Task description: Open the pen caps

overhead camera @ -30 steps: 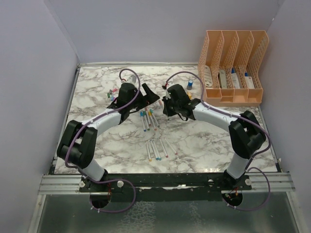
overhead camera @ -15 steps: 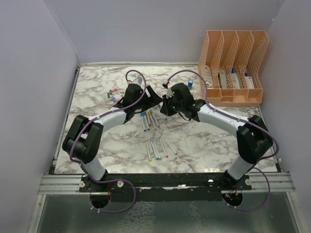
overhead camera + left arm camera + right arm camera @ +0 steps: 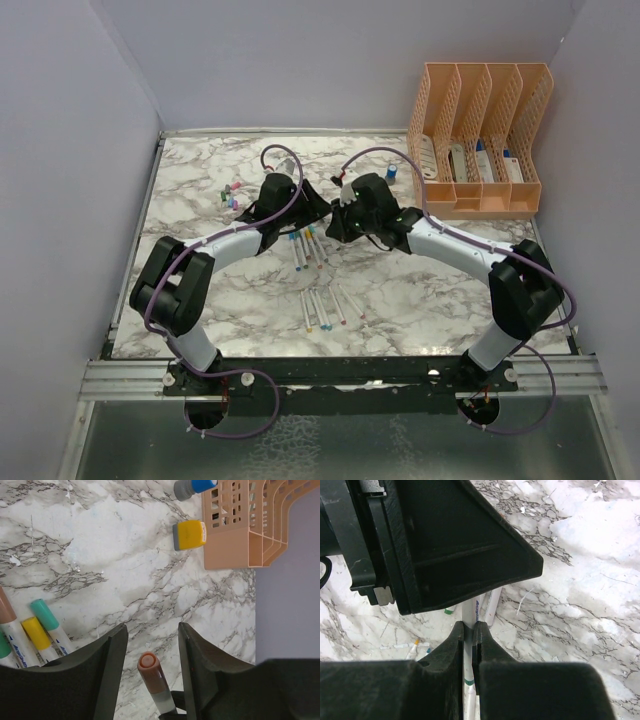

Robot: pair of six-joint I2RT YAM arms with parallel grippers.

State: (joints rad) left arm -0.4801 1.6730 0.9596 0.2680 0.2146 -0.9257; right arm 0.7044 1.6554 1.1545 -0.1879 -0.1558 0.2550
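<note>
starting at the far left of the marble table (image 3: 200, 290), a small heap of loose pen caps (image 3: 232, 195) is seen, well apart from both arms. right of it, the left gripper (image 3: 151, 630) is poised over the middle of the table with its jaws about half open. nothing is gripped by it: its fingers (image 3: 112, 670) stand either side of a brown cap (image 3: 149, 664), with a gap visible on each side. that cap is fitted on the end of a white pen (image 3: 469, 611), which is clamped by its barrel in the fully closed right gripper (image 3: 468, 630)

the coming move is judged to turn on one relation: the cap already lies inside the left jaws, and the pen's long axis runs roughly along those fingers, not across them, with the barrel leading back to the right gripper. the left arm is the nearer to the cap. it is judged that the jaws need only be shut across the cap, and the two grippers then drawn apart along the pen

under the grippers a group of capped pens (image 3: 308, 245) is laid on the marble, and a second row (image 3: 325, 305) lies nearer the bases. at the far right the file dividers (image 3: 480, 135) are stood, with a blue bottle (image 3: 195, 486) and a yellow bottle (image 3: 190, 534) just beside them
</note>
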